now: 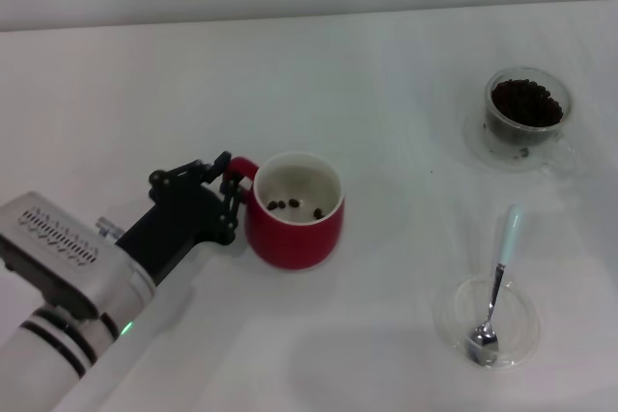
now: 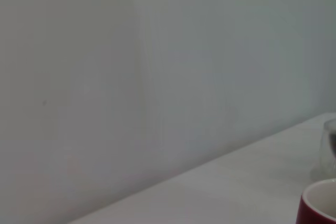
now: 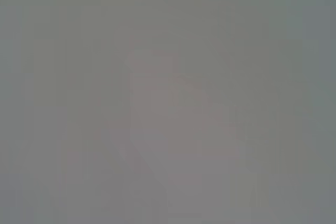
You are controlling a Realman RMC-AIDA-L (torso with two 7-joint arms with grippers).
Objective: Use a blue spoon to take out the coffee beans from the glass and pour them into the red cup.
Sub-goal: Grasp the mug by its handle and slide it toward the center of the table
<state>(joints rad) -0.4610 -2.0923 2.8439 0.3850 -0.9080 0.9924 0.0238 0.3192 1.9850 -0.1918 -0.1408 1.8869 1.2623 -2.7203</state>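
1. Your left gripper (image 1: 232,202) is at the handle of the red cup (image 1: 294,224); its fingers sit on either side of the red loop and look closed on it, moving the cup.
2. Just past the gripper, inside the cup, lie a few coffee beans (image 1: 290,206) on the white bottom, so some transfer looks done.
3. The glass (image 1: 526,115) stands well away from the gripper, on the far side of the cup, and is close to full of beans. I judge most of the task remains.
4. The blue spoon (image 1: 496,287) is not in any hand: it rests with its bowl in a flat clear dish (image 1: 452,320), also well apart from the gripper.
5. Your right gripper appears in no view, so its state cannot be told.
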